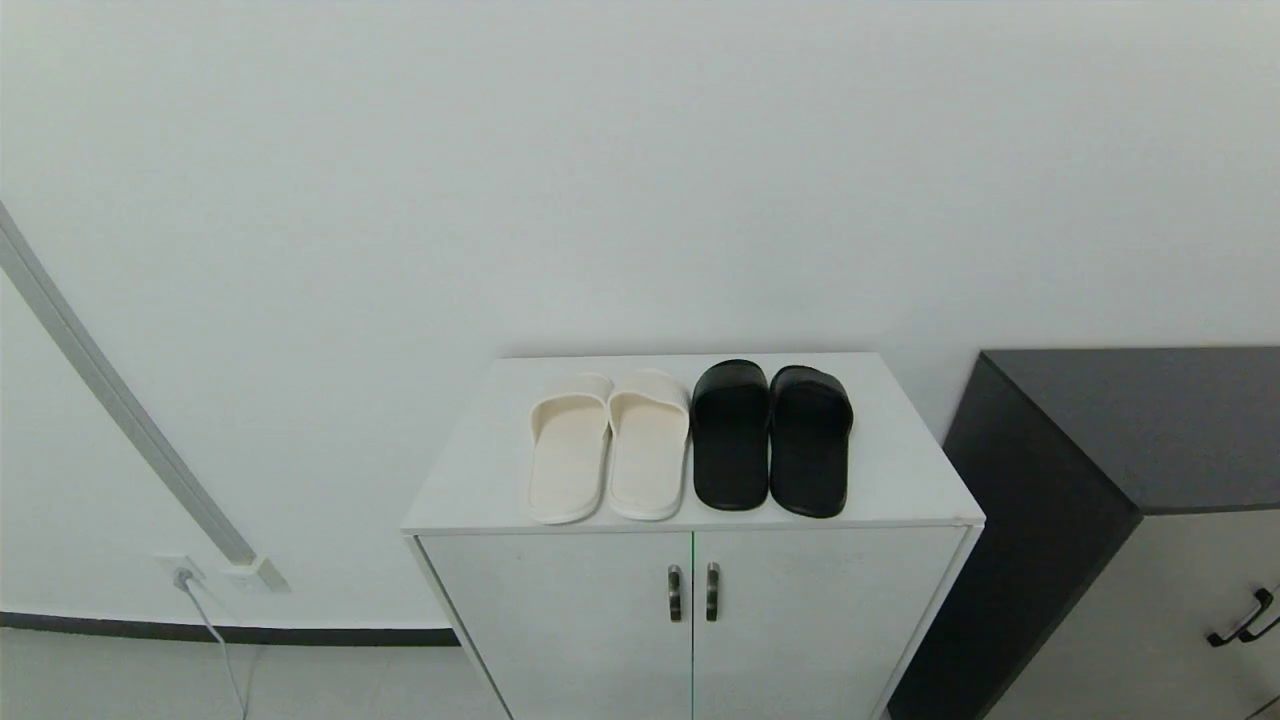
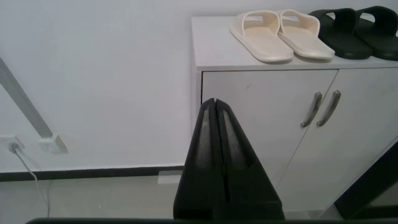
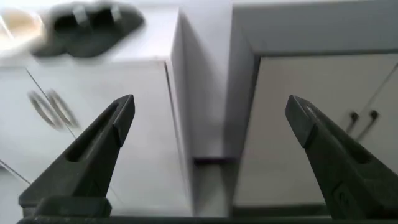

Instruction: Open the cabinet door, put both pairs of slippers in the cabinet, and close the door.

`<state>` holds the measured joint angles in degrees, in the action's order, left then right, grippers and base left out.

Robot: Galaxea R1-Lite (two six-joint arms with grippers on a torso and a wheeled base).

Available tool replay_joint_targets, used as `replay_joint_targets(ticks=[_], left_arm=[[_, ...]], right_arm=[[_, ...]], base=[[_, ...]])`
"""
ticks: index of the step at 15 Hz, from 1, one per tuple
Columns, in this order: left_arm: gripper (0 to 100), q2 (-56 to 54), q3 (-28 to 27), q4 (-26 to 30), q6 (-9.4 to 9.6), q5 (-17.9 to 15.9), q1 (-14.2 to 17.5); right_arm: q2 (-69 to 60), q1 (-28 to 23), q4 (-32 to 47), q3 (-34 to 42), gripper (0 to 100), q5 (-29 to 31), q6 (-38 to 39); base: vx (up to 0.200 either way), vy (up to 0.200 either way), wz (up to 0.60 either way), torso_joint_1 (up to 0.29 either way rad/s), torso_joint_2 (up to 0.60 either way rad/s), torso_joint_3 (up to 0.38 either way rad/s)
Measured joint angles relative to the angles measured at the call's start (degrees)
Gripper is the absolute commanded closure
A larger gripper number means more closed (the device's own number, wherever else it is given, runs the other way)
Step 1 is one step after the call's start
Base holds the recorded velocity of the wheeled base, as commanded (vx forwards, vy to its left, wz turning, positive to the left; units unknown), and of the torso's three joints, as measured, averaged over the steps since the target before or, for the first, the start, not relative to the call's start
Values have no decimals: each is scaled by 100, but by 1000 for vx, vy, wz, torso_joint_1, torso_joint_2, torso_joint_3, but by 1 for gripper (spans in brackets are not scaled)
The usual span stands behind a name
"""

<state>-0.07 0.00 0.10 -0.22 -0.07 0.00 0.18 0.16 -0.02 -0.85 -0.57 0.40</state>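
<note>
Cream slippers and black slippers are sitting atop the shut cabinet, lower centre. Your left gripper is hanging closed, your right gripper gaping, both empty; you are risking hooking both close-set handles.

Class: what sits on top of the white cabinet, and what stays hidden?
A cream pair of slippers and a black pair lie side by side on the cabinet. Closed doors hide its inside.
</note>
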Motion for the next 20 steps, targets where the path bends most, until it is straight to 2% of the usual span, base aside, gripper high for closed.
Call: replay_joint_targets(ticks=[3,5,7,10,15,17,20], left_arm=[[100,0,0,0,-7,0,0],[100,0,0,0,-7,0,0],[100,0,0,0,-10,-2,0],[100,0,0,0,-10,-2,0],[100,0,0,0,-11,-4,0],[100,0,0,1,-18,-2,0],[100,0,-5,0,-11,-11,-2]], right_arm=[[538,37,172,-1218,0,-188,885],[1263,33,304,-1780,0,-429,558],[2249,149,68,-1814,0,-574,329],[3777,667,-769,-1712,0,-473,260],[6192,2564,-2879,-1731,0,894,884],[7068,3010,-3388,-1963,0,1341,1019],[8270,3565,-3645,-2853,0,2332,1342]], base=[[0,0,0,0,0,0],[0,0,0,0,0,0],[0,0,0,0,0,0],[0,0,0,0,0,0],[0,0,0,0,0,0],[0,0,0,0,0,0],[0,0,0,0,0,0]])
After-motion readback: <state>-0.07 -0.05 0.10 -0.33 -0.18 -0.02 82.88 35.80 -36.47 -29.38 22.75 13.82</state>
